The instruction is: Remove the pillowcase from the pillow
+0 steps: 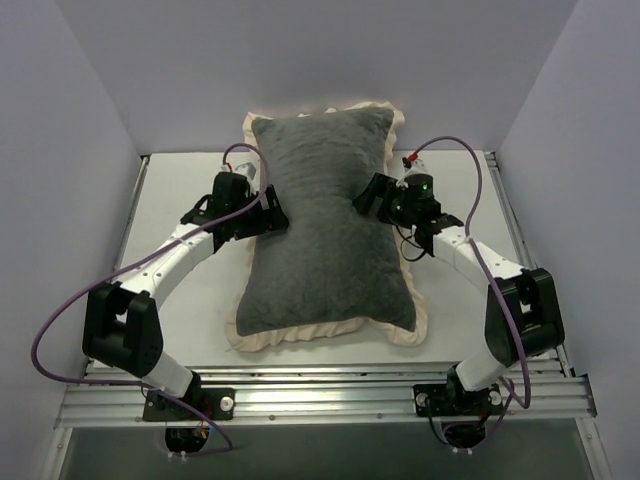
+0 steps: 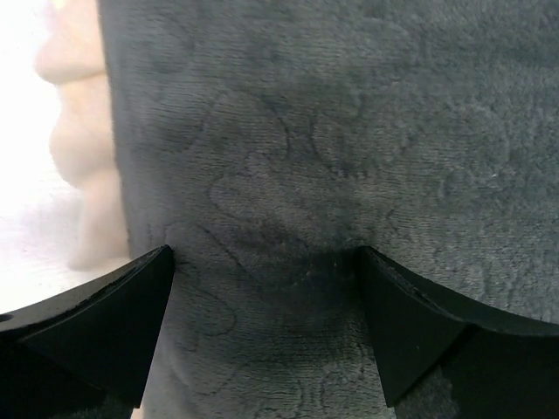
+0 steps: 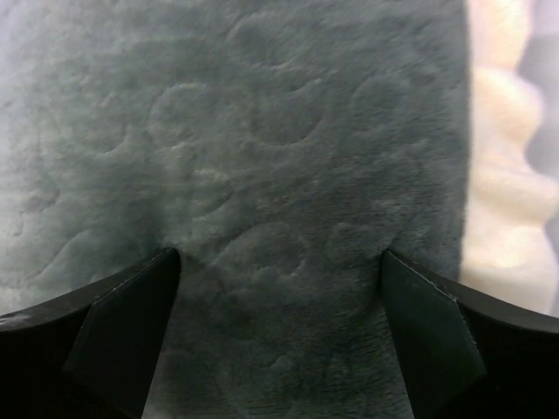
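The pillowcase (image 1: 325,225) lies dark grey fuzzy face up across the middle of the table, filled out and plump, with its cream frill (image 1: 320,335) showing around the edges. The pillow is hidden inside it. My left gripper (image 1: 268,215) presses into the cover's left side at its narrowed waist. Its jaws are open, and grey fabric (image 2: 349,131) fills the space between the fingertips (image 2: 265,253). My right gripper (image 1: 372,195) presses into the right side in the same way, open, with its tips (image 3: 279,254) sunk in the grey pile (image 3: 262,131). Frill (image 3: 507,175) shows at that view's right edge.
The white table (image 1: 170,190) is boxed in by pale walls on the left, right and back. A metal rail (image 1: 320,400) carries both arm bases at the near edge. Purple cables (image 1: 470,160) loop off each wrist. The cover's far end reaches the back wall.
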You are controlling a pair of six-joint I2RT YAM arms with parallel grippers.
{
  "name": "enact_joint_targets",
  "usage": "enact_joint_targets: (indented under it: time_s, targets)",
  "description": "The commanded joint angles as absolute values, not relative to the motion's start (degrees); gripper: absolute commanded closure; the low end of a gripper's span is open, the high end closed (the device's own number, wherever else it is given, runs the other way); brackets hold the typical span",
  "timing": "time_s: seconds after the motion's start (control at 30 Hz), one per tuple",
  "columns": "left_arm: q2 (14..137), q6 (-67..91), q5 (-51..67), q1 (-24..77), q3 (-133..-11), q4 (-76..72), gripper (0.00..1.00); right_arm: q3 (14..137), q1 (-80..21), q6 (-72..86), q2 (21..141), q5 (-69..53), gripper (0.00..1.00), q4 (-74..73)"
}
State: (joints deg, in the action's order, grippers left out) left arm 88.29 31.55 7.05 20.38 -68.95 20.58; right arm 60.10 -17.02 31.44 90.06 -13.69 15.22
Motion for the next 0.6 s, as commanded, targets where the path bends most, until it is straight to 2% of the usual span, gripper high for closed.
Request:
enact_joint_targets:
  time_s: [0.0,0.23,0.33,0.47,0.57]
  targets:
    - [88.33,33.92,8.0,24.25,-69.01,16.87,0.06,56.09,-21.35,31.64,87.9,-21.18,0.11,19.25]
    - [78.5,38.05,5.63,30.31,-54.88,17.67,0.06,42.81,-25.04,36.47,72.55,-19.43,0.16,18.03]
    - [69.12,38.93,3.61,31.72,-48.37,19.94,0.06,40.35,-27.24,36.82,65.86,-17.41,0.16,13.72]
    - [61.19,38.42,0.53,31.64,-45.88,26.96,0.06,39.64,-28.12,36.22,59.51,-15.3,0.15,8.71]
    - [57.4,36.75,-2.28,31.55,-48.85,31.44,0.06,42.27,-27.95,33.85,57.22,-11.44,0.08,3.79]
